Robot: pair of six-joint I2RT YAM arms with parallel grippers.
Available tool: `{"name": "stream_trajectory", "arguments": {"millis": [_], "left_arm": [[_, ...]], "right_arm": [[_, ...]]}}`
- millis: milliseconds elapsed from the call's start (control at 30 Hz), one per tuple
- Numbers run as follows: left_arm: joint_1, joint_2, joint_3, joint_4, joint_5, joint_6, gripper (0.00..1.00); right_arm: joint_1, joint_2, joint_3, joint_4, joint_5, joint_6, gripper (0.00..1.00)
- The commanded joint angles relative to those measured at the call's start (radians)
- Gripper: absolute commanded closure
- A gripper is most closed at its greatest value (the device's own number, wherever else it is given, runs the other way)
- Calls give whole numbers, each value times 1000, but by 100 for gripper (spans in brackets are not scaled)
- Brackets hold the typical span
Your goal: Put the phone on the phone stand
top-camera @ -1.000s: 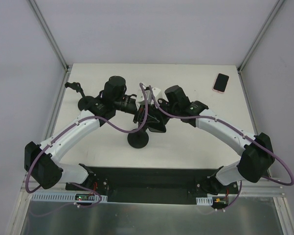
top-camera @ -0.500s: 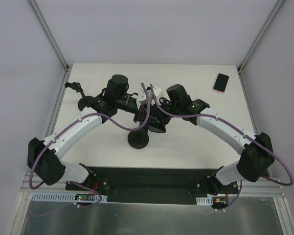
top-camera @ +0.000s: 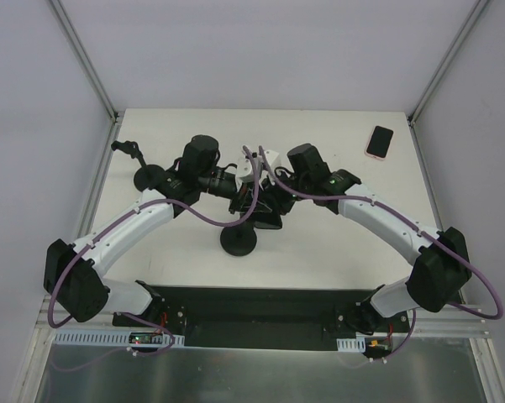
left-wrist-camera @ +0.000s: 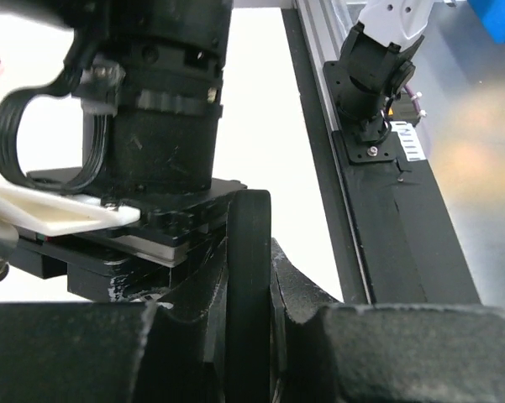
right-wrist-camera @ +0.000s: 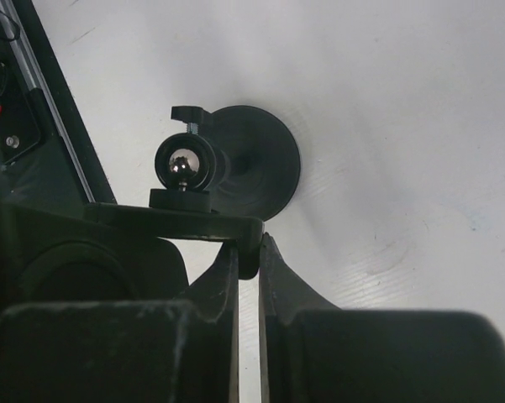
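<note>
Away from the black stand (top-camera: 239, 239), a pink-edged dark phone (top-camera: 380, 141).

From above, the round base, part of the neck and the lower part of the holder of the phone stand (top-camera: 238, 241) on show; the rest buried under both wrists, point of grip not to be made out. Left fingers (left-wrist-camera: 76, 353) a dark blur, cut off by the bottom edge of the left wrist view. Right fingers (right-wrist-camera: 92, 353) likewise blurred and cropped. Phone (top-camera: 379, 141) too small for any screen detail. Round black foot (top-camera: 145, 178) at the tabletop's (top-camera: 336, 252) left partly covered by the left arm.
</note>
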Motion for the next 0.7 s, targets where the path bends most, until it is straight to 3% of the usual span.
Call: {"name": "stream_trajectory", "arguments": {"millis": [0, 167, 433, 667], "left_arm": [[14, 11, -66, -96, -69, -71, 100], [14, 13, -63, -102, -45, -100, 100], [13, -8, -84, -110, -143, -135, 100], [13, -161, -181, -124, -383, -209, 100]], "right_arm": [[2, -50, 30, 43, -88, -36, 99], [2, -38, 37, 53, -97, -31, 99], [3, -44, 20, 72, -58, -5, 99], [2, -73, -29, 135, 56, 59, 99]]}}
